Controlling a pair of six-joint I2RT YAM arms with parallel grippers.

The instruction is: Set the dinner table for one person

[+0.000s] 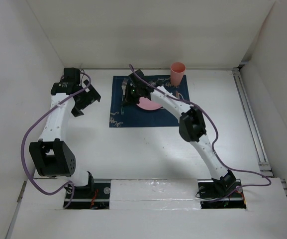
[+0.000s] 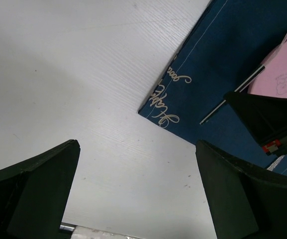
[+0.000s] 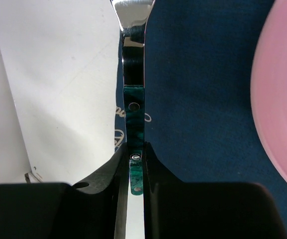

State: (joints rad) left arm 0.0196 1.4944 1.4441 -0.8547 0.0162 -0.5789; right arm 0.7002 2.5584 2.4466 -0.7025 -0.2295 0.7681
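Right wrist view: my right gripper is clamped narrowly on the green-handled utensil, long axis straight out from the jaws, just left of the pink plate on the dinner table placemat; my left gripper gapes empty farther left.

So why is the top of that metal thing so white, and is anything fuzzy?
Right wrist view: light bounces off bare metal on the utensil, so its top glares white; the pink plate looks soft-edged. Left wrist view: the left gripper has dark, fuzzy fingers, while lettering on the placemat is sharp. Top view: a shiny streak on the white strip by the arm bases.
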